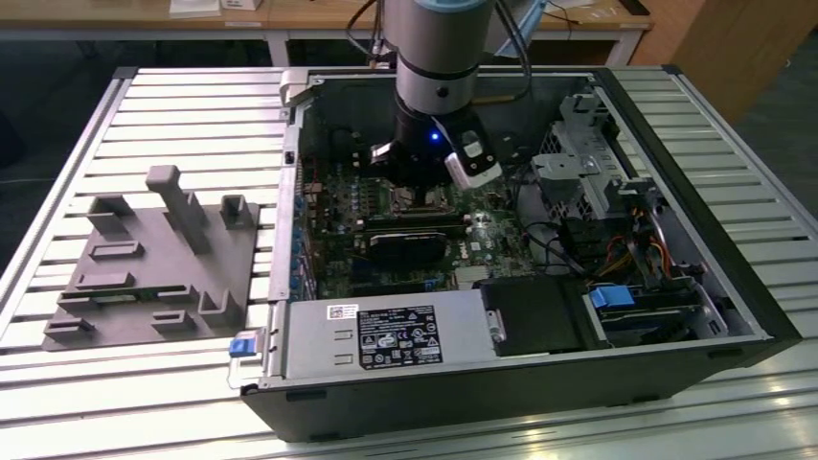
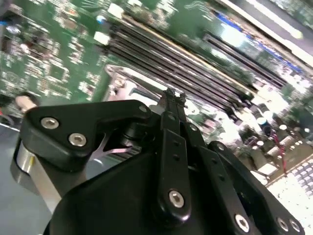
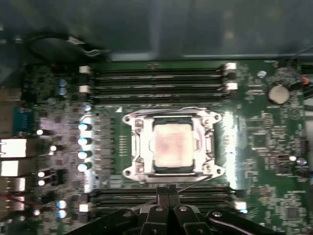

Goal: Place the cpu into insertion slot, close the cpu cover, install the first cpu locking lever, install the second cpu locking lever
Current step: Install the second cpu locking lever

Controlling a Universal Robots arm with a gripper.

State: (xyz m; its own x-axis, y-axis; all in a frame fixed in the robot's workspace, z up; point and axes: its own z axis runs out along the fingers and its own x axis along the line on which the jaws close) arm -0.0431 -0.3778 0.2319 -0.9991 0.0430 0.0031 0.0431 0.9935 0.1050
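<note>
While the cpu [image 3: 172,147] sits seated in its socket under the closed cpu cover [image 3: 138,147], I see my tool [image 3: 167,192], fingertips pinched together and empty, hovering just beside the socket's edge nearest the memory slots [image 3: 161,198].

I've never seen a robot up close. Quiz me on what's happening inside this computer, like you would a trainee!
1. True or false: the small square silvery-grey chip sits in its socket on the green circuit board.
2. The thin silvery metal frame plate is: A) lying down around the chip; B) standing upright; C) out on the slatted table.
3. Fill in: the black claw has its fingertips ___ (open/shut).

Key: 1 true; 2 A; 3 shut.
</note>
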